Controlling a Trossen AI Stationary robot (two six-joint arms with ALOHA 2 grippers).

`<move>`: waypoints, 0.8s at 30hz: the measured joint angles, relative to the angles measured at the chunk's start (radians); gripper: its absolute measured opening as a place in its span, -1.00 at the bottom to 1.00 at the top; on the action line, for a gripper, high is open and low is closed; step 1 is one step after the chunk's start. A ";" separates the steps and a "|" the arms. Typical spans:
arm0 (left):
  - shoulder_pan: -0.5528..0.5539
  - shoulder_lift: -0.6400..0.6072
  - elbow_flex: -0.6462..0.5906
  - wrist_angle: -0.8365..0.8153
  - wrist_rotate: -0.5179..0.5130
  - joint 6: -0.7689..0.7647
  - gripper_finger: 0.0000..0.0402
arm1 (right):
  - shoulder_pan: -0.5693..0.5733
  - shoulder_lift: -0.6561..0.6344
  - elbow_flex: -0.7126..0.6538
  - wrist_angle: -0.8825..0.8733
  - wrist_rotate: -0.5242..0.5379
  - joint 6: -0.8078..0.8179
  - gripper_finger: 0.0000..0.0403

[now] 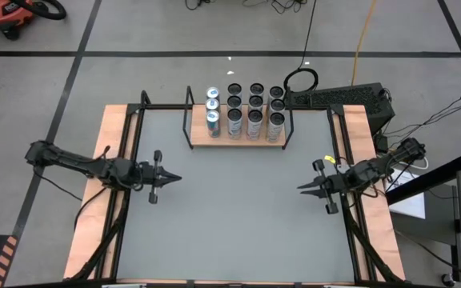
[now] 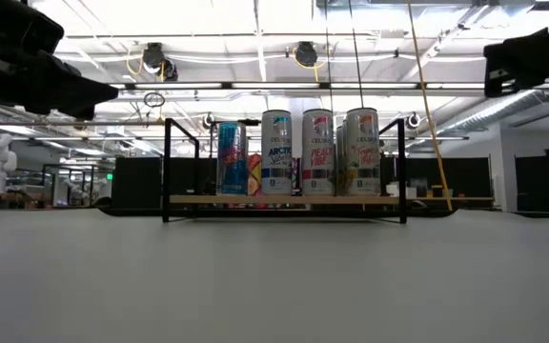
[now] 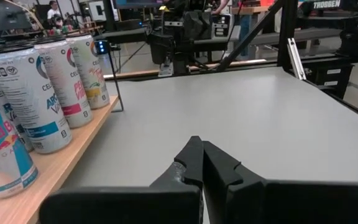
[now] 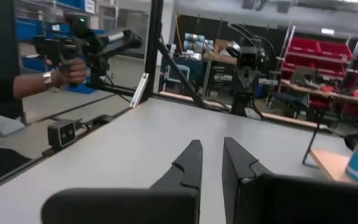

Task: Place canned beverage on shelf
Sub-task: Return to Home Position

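Light-wood shelf [image 1: 199, 142] at the far edge of the worktop [image 1: 238, 224] carries the blue cans [image 1: 213, 112] in a line at its left end, with pale cans [image 1: 255, 113] beside them. Every can in view stands on it, so placing looks done and the step in hand is parking the arms. The left gripper [image 1: 178, 178] hangs over the worktop's left side, fingers pressed together. The right gripper [image 1: 301, 187] hangs over the right side, fingers slightly parted and empty. The next move probably calls only for settling both arms clear of the shelf.
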 joint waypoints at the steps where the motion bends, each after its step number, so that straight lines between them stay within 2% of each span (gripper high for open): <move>1: 0.000 -0.017 0.000 -0.016 0.000 -0.001 -1.00 | 0.000 -0.010 0.000 -0.003 -0.005 -0.010 -1.00; 10: 0.000 -0.164 0.000 -0.123 -0.019 0.001 -1.00 | -0.040 -0.024 0.000 -0.016 -0.031 -0.044 -1.00; 18: 0.000 -0.276 -0.001 -0.192 -0.028 0.003 -1.00 | -0.156 -0.024 0.000 -0.025 -0.138 -0.048 -1.00; 21: 0.000 -0.296 -0.001 -0.194 -0.026 0.005 -1.00 | -0.203 -0.024 -0.001 -0.028 -0.195 -0.043 -1.00; 24: 0.000 -0.302 -0.001 -0.195 -0.026 0.010 -1.00 | -0.245 -0.024 -0.001 -0.028 -0.208 -0.043 -1.00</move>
